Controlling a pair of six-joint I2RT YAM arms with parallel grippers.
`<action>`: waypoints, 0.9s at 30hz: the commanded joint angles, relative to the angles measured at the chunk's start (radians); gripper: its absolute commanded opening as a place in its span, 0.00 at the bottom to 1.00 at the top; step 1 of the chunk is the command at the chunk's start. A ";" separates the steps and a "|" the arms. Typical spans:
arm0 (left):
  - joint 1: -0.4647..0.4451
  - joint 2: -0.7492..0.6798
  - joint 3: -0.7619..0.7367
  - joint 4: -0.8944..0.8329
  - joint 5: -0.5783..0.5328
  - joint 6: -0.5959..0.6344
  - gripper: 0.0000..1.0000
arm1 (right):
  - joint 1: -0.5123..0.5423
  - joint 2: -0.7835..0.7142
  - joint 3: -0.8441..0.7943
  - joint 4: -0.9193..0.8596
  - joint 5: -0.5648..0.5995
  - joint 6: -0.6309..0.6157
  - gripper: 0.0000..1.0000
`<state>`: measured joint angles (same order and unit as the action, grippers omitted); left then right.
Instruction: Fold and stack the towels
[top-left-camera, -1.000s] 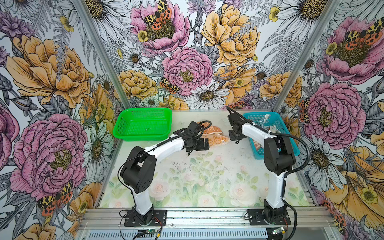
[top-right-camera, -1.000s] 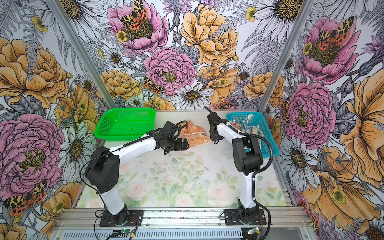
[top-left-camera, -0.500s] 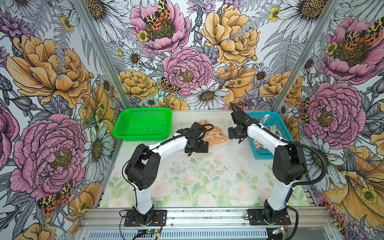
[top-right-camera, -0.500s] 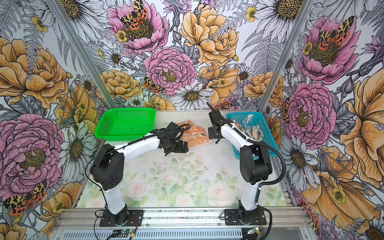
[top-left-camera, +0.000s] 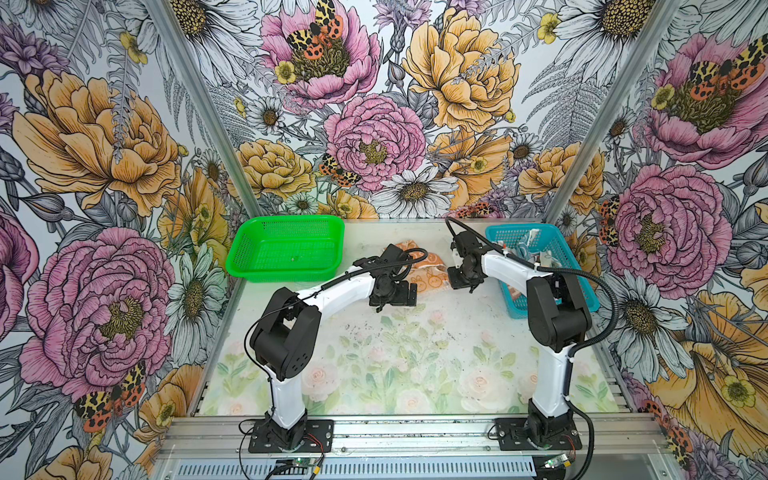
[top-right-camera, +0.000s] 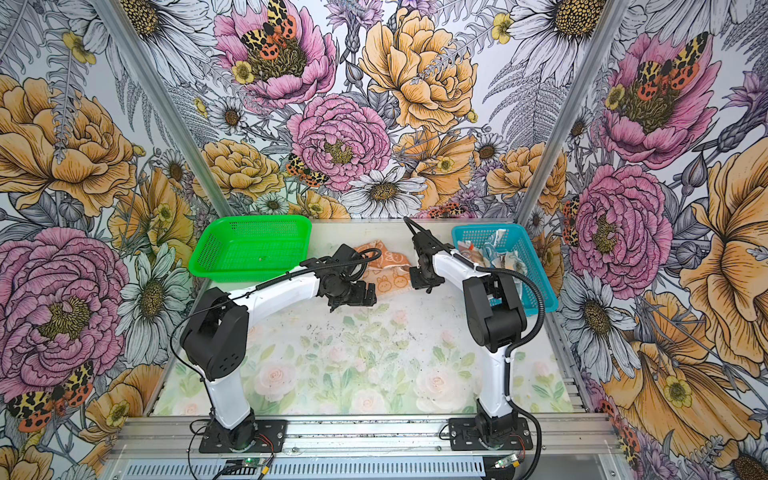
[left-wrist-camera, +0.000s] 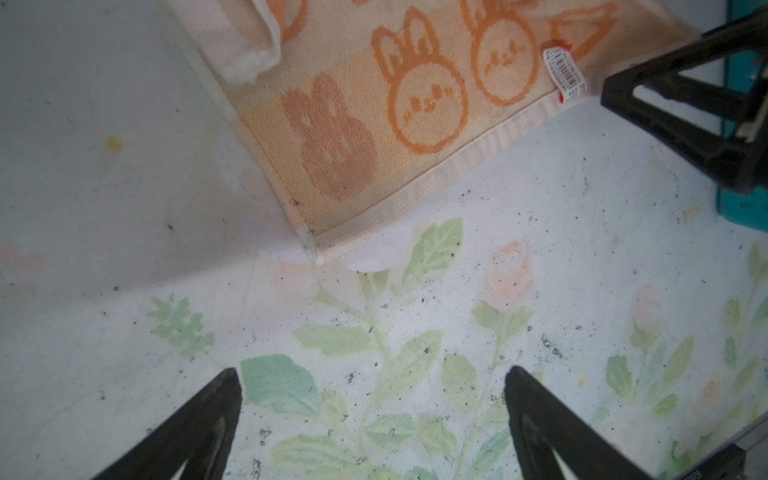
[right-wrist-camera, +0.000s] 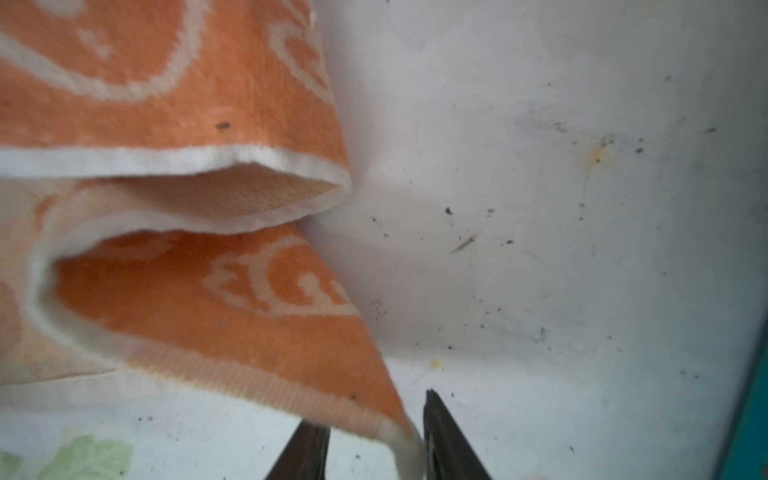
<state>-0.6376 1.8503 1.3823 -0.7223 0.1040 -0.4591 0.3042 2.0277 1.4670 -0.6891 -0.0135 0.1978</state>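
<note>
"Left wrist view first: how is that hand?"

"My left gripper stands spread wide over the table. It is a pale sheet printed with faint roses and leaves and peppered with black specks. The orange towel lies just past my fingertips, one corner pointing at them."

"And the right?"

"My right gripper is narrow, with a corner of that towel between its jaws. Whether the corner is pinched I cannot tell."

"Where is the towel on the table?"

"In both top views it lies crumpled at twelve o'clock from the middle, partly turned over itself, between my two grippers. The green basket sits at ten o'clock. The blue basket sits at two, with more crumpled cloth in it."

"The room?"

"Three walls are papered with big pink and yellow flowers and moths. A metal rail at six o'clock carries both my bases."
</note>
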 joint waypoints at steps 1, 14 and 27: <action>-0.006 0.012 -0.004 -0.005 -0.015 0.028 0.99 | -0.004 0.013 0.032 0.032 -0.011 -0.005 0.27; 0.003 0.037 0.007 -0.019 -0.026 0.045 0.99 | -0.011 0.001 0.039 0.033 0.008 -0.030 0.29; -0.002 0.054 0.010 -0.030 -0.037 0.049 0.99 | -0.014 -0.013 0.046 0.033 0.029 -0.034 0.13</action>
<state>-0.6376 1.8839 1.3819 -0.7380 0.0940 -0.4339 0.2989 2.0388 1.4788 -0.6682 -0.0040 0.1642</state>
